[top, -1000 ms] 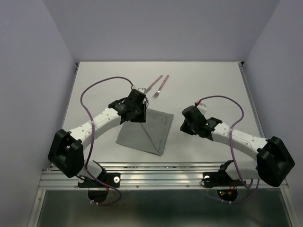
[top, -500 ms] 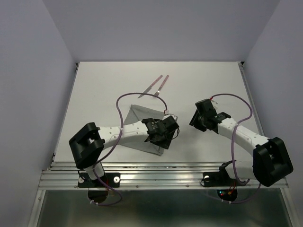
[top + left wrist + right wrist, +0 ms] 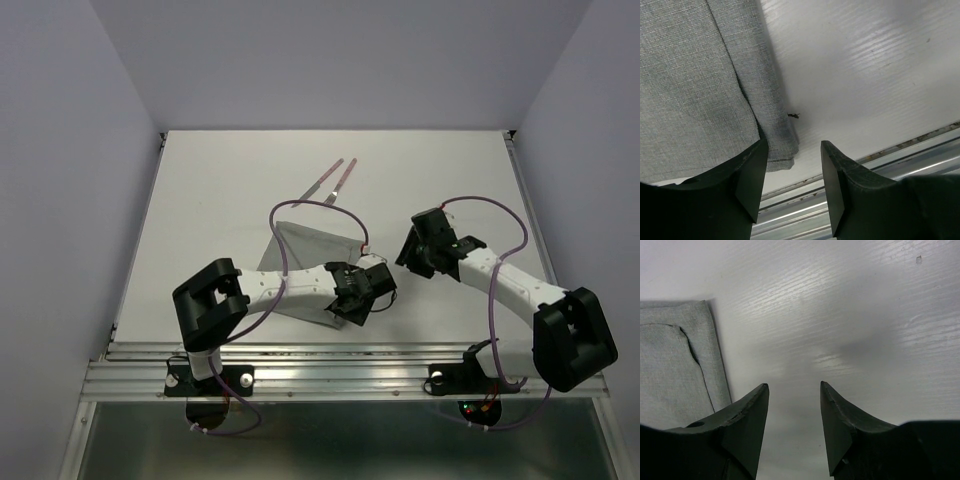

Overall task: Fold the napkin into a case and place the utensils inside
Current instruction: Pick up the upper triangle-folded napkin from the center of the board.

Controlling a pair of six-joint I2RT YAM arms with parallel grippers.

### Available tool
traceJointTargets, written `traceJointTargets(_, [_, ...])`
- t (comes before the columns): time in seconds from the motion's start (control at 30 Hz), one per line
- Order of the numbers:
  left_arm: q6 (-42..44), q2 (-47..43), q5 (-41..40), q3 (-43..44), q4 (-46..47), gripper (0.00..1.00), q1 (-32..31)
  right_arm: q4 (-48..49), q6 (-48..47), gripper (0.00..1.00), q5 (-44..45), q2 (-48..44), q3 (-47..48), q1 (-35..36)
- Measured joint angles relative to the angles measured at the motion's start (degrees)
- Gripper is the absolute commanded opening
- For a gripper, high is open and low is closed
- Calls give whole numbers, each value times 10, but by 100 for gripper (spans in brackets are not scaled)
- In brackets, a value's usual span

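The grey napkin (image 3: 305, 262) lies folded flat on the white table, with a fold line running across it. My left gripper (image 3: 350, 308) is open and empty and hovers over the napkin's near right corner. In the left wrist view, that corner (image 3: 780, 152) sits just beyond the left finger (image 3: 747, 180), and the left gripper (image 3: 792, 185) holds nothing. My right gripper (image 3: 404, 258) is open and empty over bare table, just right of the napkin. The napkin's edge (image 3: 685, 360) shows left of the right gripper (image 3: 794, 415). The knife (image 3: 320, 183) and fork (image 3: 342, 180), with pinkish-red handles, lie side by side beyond the napkin.
The table's front edge and metal rail (image 3: 330, 352) run just below the left gripper and also show in the left wrist view (image 3: 865, 165). Purple cables (image 3: 300, 208) loop over both arms. Grey walls enclose the table on three sides.
My left arm has swung from the napkin's far left corner across to its near right corner. My right gripper has drawn back slightly to the right. The utensils have not moved.
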Motion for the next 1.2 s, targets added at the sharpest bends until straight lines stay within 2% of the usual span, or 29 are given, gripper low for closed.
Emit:
traceJointTargets(0.47, [2,7,-63,1,-26,61,-4,4,-4,54,-8,18,0,0])
traceJointTargets(0.63, [14,7,-64,1,-25,59,-4,8,-4,55,-8,18,0,0])
traceJointTargets(0.83, [28,8,-67,1,-21,50,-5,13,-4,55,-13,20,-1,0])
traceJointTargets(1.2, [47,17,-70,-1,-7,51,-9,15,-4,56,-21,20,-1,0])
